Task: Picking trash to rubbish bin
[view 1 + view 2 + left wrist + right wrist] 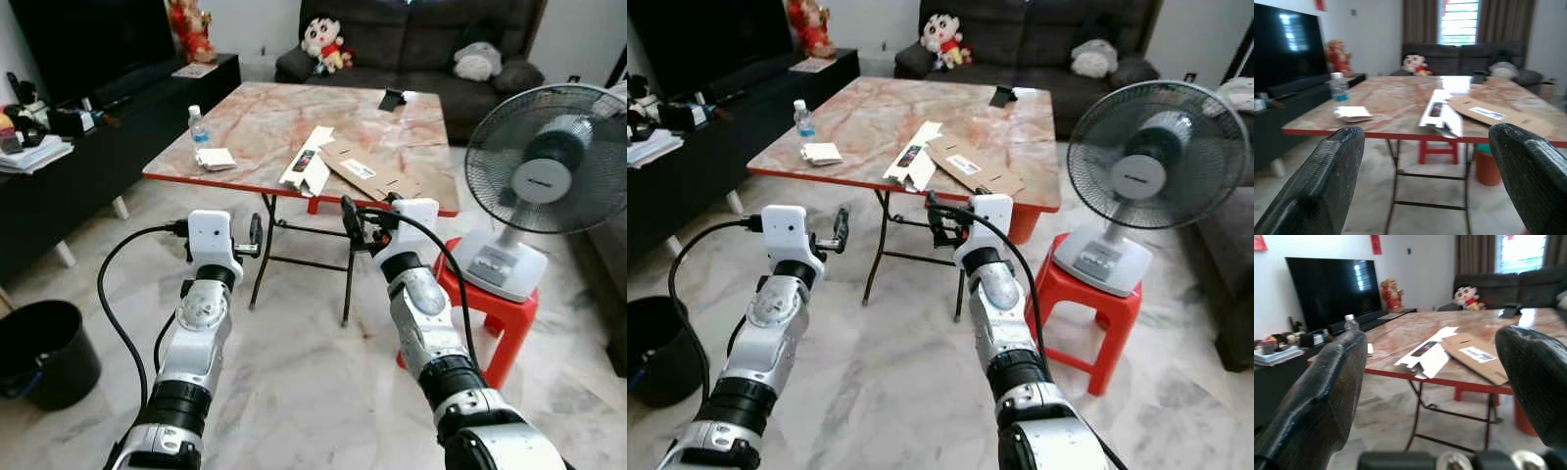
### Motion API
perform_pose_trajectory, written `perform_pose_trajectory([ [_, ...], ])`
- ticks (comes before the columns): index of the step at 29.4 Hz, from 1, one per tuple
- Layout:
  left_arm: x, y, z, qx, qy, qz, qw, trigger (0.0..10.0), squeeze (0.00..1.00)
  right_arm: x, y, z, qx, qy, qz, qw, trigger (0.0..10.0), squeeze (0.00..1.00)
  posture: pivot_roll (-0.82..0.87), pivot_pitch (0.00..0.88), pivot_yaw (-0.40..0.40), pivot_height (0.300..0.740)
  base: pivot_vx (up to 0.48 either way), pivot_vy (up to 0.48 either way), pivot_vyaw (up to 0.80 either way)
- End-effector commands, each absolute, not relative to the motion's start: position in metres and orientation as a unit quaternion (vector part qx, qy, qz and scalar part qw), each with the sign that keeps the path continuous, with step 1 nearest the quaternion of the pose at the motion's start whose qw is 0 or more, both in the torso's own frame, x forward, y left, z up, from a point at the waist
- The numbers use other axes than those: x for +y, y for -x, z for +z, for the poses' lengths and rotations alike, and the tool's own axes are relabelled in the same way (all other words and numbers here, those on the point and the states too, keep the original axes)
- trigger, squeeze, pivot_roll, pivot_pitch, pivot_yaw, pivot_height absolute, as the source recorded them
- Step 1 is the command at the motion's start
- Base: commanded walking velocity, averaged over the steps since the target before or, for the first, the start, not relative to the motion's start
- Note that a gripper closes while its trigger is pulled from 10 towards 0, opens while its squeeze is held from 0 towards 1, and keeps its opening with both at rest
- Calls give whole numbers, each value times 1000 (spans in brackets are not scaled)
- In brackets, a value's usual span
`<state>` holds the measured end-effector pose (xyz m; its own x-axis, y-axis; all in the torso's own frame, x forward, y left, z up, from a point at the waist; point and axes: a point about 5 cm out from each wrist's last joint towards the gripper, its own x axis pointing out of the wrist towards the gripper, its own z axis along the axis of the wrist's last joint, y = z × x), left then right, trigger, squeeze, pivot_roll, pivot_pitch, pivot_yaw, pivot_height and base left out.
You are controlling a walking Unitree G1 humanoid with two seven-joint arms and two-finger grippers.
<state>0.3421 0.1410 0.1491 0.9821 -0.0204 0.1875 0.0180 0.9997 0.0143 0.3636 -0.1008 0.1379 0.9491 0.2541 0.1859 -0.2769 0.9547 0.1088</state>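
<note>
The robot stands in front of a folding table [265, 117] with a marble-pattern top and a red edge. Both arms are raised before it, short of the table's near edge. The left claw [257, 235] is held in the air with nothing in it, and in the left wrist view its two black fingers [1317, 181] stand wide apart. The right claw [350, 220] is also in the air and empty, its fingers [1322, 396] equally wide. On the table lies the trash: a white flattened carton [309, 166] near the middle of the near edge, and just beside it, partly on top of it, a brown flattened cardboard [377, 171] with a white label. Toward the left corner stands a small water bottle [199, 125] upright, with a folded white paper [216, 159] close in front of it. A dark small object [392, 98] lies at the far side. The black rubbish bin [39, 352] stands on the floor at the robot's left, well apart from the table. At the right, a white fan [544, 171] stands on a red stool [495, 313]. Behind the table is a dark sofa [421, 39] with a doll [321, 41] on it.
</note>
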Motion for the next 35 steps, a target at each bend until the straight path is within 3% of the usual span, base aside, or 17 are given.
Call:
perform_pose_trajectory([
  [1, 141, -344, 156, -103, -7, -7, 995, 10000, 0, -98, -365, 143, -91, -59, 142, 984, 10000, 0, 60, 9, -38, 740, 0, 274, 400],
  [13, 138, -343, 157, -107, -13, -11, 994, 10000, 0, -95, -364, 141, -88, -52, 149, 984, 10000, 0, 62, 12, -40, 740, 0, 0, 645],
  [21, 142, -344, 158, -104, -4, -3, 995, 10000, 0, -95, -364, 142, -85, -72, 150, 982, 10000, 0, 63, 10, -38, 740, 0, 0, 0],
  [31, 145, -344, 158, -103, -3, 6, 995, 10000, 0, -92, -363, 143, -90, -59, 160, 981, 10000, 0, 65, 4, -38, 740, 313, 0, 0],
  [35, 146, -344, 159, -102, -4, 8, 995, 10000, 0, -90, -362, 143, -92, -50, 166, 981, 10000, 0, 64, 0, -37, 740, 402, 0, 695],
])
